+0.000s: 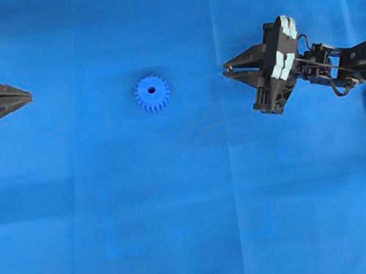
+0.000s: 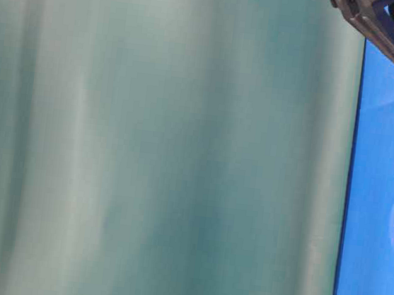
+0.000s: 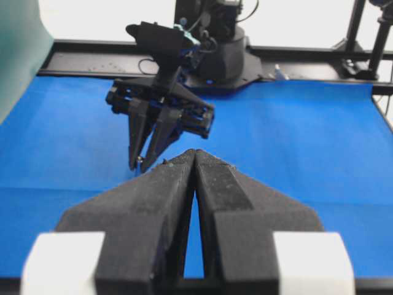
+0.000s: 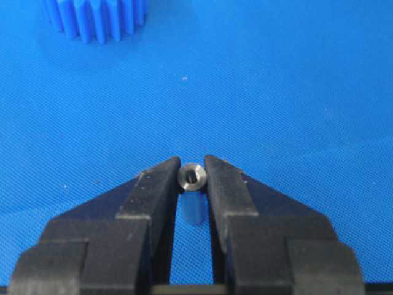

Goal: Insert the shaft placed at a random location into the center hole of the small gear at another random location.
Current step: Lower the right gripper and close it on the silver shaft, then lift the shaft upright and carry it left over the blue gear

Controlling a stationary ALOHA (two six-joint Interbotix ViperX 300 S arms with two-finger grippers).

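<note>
The right tool (image 4: 192, 177) is clamped on the shaft (image 4: 192, 176), the little silvery pin standing upright between the fingertips, its round top end facing the right wrist camera and its lower end down at the blue cloth of the desk (image 1: 192, 210). Both fingers touch the pin's sides. From overhead, that right tool (image 1: 227, 72) sits in the right half of the desk, pointing toward the middle, and the pin itself shows there as just a small silvery glint.

The small gear (image 1: 151, 92) lies flat a little left of the desk's middle, nearer the far edge than the near one, teeth all round, and the center hole (image 1: 151, 90) shows dark and open, nothing in it. The gear is well apart from the right tool, straight ahead of its tips.

Over at the left edge, the left tool (image 1: 28, 98) is clenched, its two fingers pressed together with nothing between them, as the left wrist view (image 3: 194, 153) confirms.
</note>
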